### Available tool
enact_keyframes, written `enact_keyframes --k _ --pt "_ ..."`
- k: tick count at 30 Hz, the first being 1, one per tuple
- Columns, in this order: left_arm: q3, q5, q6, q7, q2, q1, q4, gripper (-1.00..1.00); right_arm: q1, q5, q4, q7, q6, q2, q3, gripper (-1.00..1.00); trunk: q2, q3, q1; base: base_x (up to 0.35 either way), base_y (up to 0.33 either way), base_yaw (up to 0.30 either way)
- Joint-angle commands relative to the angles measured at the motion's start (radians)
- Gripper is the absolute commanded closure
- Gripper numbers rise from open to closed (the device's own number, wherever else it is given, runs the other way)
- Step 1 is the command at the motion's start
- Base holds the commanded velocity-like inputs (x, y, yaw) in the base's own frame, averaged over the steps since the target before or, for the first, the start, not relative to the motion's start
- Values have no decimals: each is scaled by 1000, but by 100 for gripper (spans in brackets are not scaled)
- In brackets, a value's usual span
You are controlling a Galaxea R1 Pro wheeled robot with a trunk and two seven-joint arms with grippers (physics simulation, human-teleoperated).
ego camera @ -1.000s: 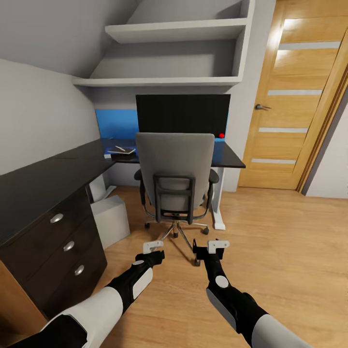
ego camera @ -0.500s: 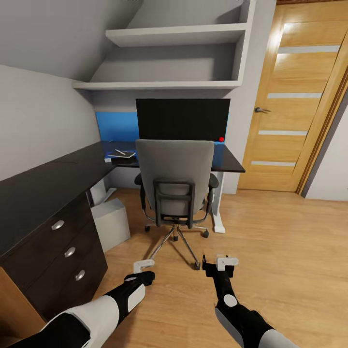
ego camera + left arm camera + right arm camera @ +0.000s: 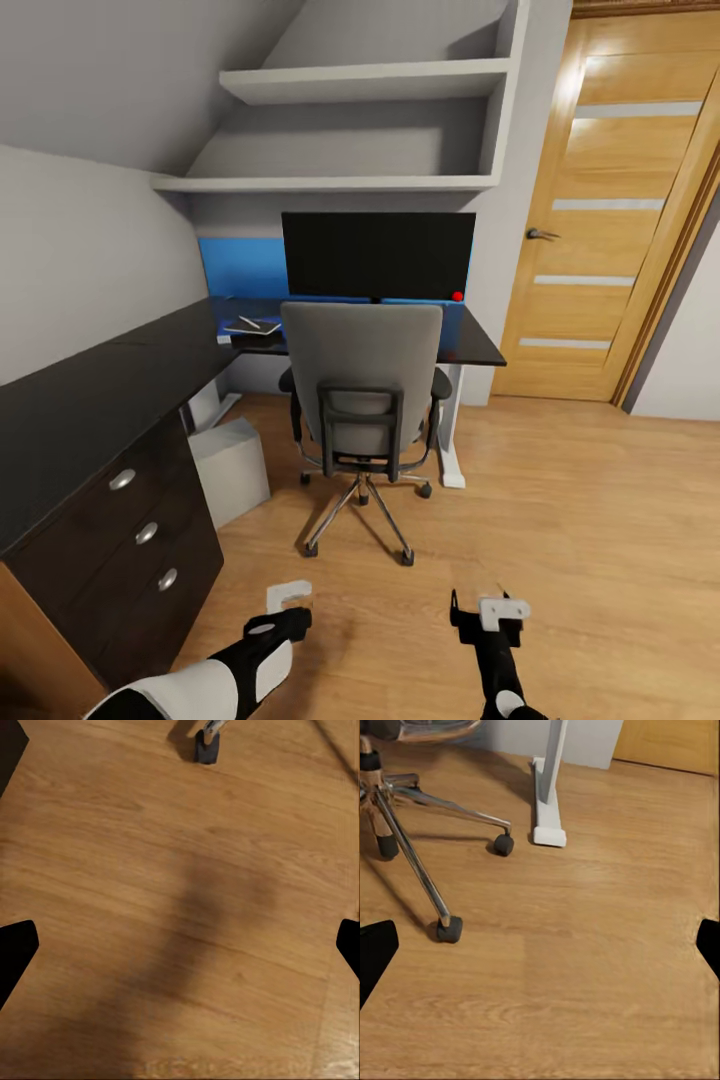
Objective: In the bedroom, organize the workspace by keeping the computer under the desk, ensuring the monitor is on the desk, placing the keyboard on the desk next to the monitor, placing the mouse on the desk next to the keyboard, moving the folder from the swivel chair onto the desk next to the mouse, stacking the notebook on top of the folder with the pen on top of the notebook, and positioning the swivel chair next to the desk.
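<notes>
With both end effectors spread and empty, left (image 3: 290, 594) and right (image 3: 497, 609), you risk nudging the swivel chair (image 3: 362, 385) askew.

A wooden door (image 3: 620, 200) with pale horizontal glass strips and a metal handle (image 3: 541, 234) is standing shut at the right of the room. Two white wall shelves (image 3: 345, 130) are sitting one above the other in the alcove under the sloping ceiling. A dark cabinet (image 3: 130, 545) with three round silver knobs (image 3: 146, 533) is standing against the left wall. Light wooden flooring (image 3: 570, 520) is running across the room, catching soft shadows.
</notes>
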Motion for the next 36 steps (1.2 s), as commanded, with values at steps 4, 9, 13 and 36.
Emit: enact_keyframes --k 4,9,13,36 --pt "-11 6 -7 4 -1 54 0 -100 1 -5 56 -6 -2 0 10 -100 28 12 -16 0 0 0" --pt "-11 7 -8 4 -1 118 1 -100 3 -4 173 -5 2 35 7 -100 63 28 -35 0 0 0" --pt "-11 7 -8 1 11 157 1 -100 5 -3 254 -6 3 65 5 -100 91 40 -50 0 0 0" --pt "-11 3 -71 -2 70 225 1 -100 66 0 283 -5 3 67 2 -100 252 112 -138 0 0 0"
